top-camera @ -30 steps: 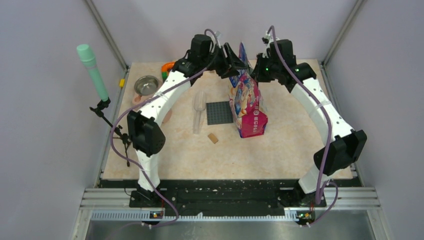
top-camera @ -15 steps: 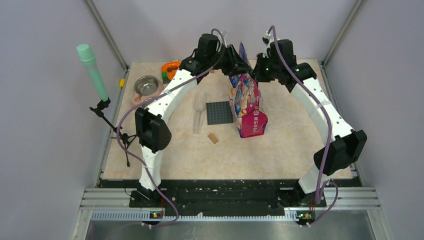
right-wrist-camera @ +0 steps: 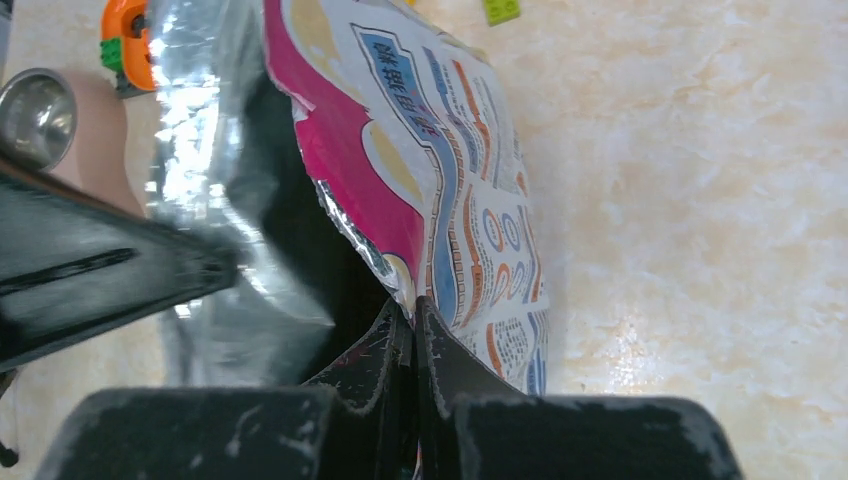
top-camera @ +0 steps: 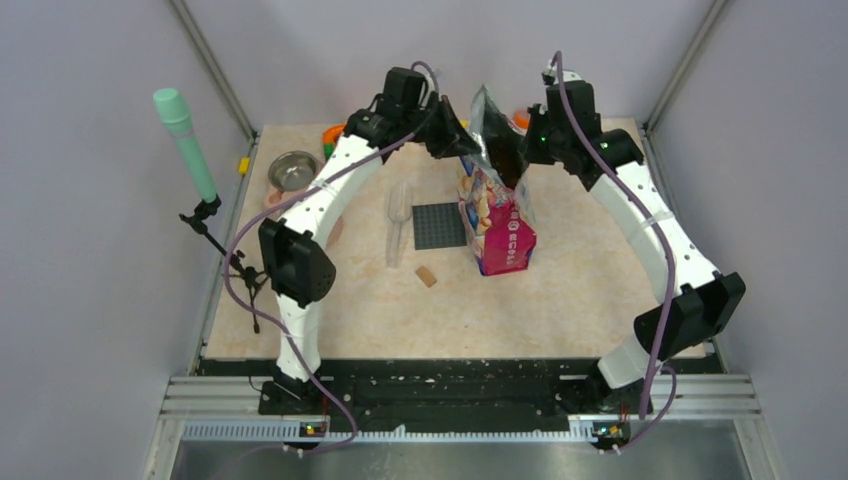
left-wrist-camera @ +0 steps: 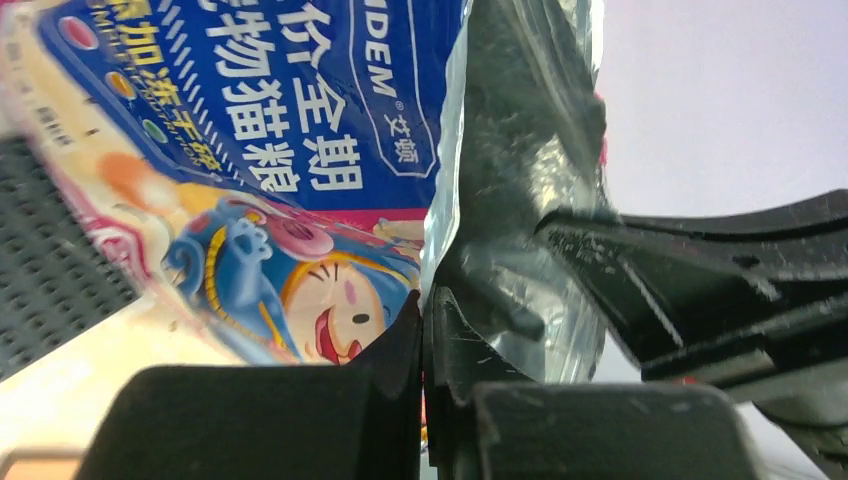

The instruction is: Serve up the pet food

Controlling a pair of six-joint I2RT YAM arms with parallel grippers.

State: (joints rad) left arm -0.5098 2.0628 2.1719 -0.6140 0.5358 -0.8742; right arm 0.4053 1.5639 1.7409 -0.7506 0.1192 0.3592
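As left claw (left-wrist-camera: 422,305) and right claw (right-wrist-camera: 412,312) pinch opposite lips of the glossy pink-and-blue foil bag (top-camera: 497,225), its floppy film looks slippery.

On the worktop (top-camera: 560,300) you have one pet food bag (top-camera: 497,218) at upper centre of the frame, one steel bowl (top-camera: 292,171) at upper left, one clear scoop (top-camera: 398,215), one dark studded plate (top-camera: 440,225), one tan block (top-camera: 427,276) and one orange toy (right-wrist-camera: 125,30). Count two hands, the left hand (left-wrist-camera: 422,310) and the right hand (right-wrist-camera: 411,315), and one green microphone (top-camera: 185,145) at far left.
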